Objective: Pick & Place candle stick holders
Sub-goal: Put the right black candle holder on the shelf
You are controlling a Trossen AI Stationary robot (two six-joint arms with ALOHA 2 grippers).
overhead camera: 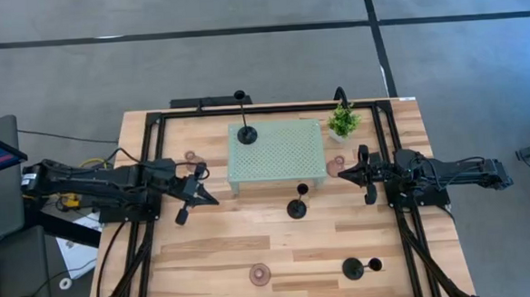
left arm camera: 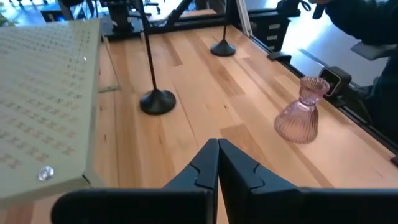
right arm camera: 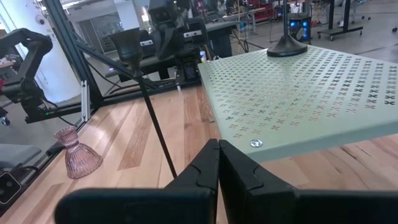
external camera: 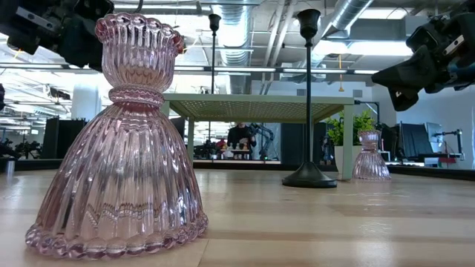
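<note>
The table is made of light wood with a black frame around it, and the floor under it is grey. In the middle of the high view a pale green tray (overhead camera: 288, 156) full of little holes is standing on short legs. One black candle stick holder (overhead camera: 246, 133) is already standing on the tray, near its upper left corner. I am holding my left gripper (overhead camera: 214, 199) just left of the tray with its two fingers pressed together, pinching nothing. I am holding my right gripper (overhead camera: 342, 172) just right of the tray, pressed together too and also empty. Between them, just below the tray, a second black holder (overhead camera: 297, 208) is standing upright on the wood. It is sitting to the lower left of my right gripper and to the right of my left one, and I am thinking the right one is nearer. It has a flat round foot and a thin tall stick pointing straight up, so I am guessing I should grab the stick from the side. A third black holder (overhead camera: 353, 268) is waiting at the lower right. A pink glass holder (overhead camera: 261, 275) is sitting at the lower middle. It looks like a little bell, see-through and shiny, with ridges running down it. Another pink one (overhead camera: 191, 157) is sitting just above my left gripper. A small green plant (overhead camera: 343, 121) is standing at the tray's upper right corner.
</note>
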